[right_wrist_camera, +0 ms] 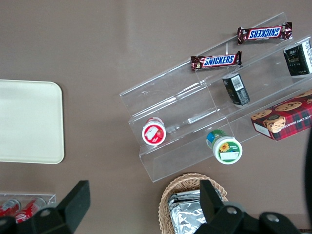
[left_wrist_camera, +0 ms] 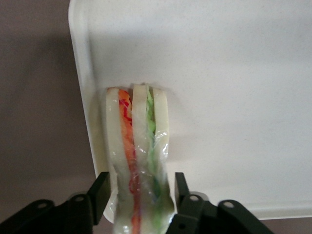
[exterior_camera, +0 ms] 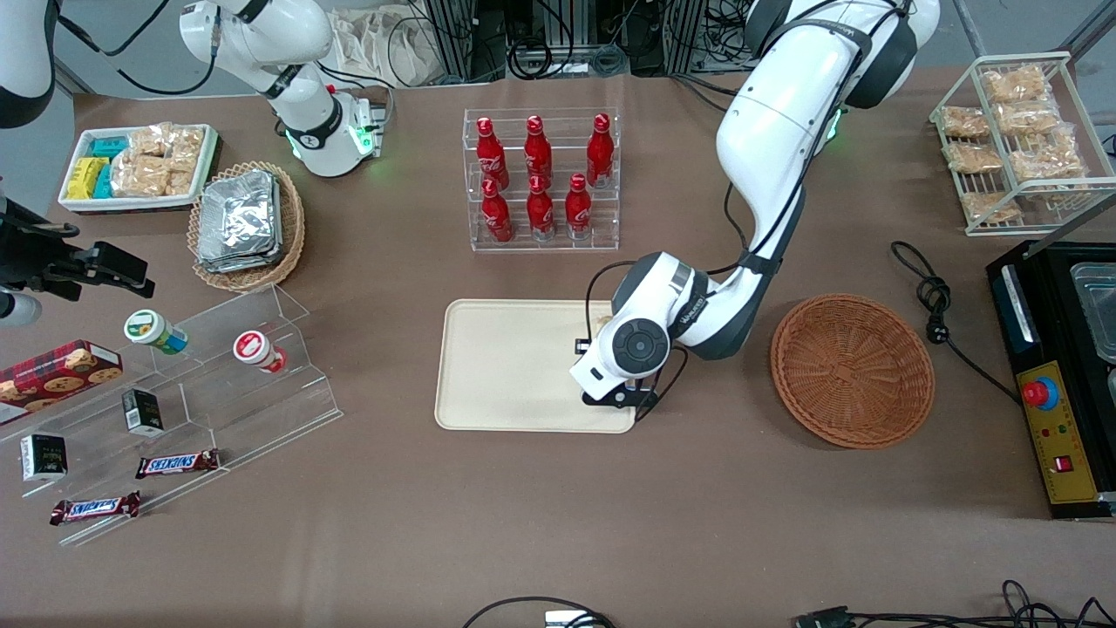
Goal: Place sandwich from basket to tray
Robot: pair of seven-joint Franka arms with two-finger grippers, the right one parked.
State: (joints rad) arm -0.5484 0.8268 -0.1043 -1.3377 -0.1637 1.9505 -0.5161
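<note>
Brown cloth covers the table (exterior_camera: 558, 523) where the end effector (left_wrist_camera: 139, 195) clamps the sandwich (left_wrist_camera: 138, 151) over the tray (left_wrist_camera: 234, 97).

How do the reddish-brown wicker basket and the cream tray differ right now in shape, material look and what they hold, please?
The basket is round, woven and reddish-brown; the tray is rectangular, smooth and cream with rounded corners. The basket holds nothing, while the tray has the sandwich over it near its rim, between the fingers of the gripper. The basket lies toward the working arm's end of the table, the tray nearer the middle. Both are shallow and sit flat on the brown table.
</note>
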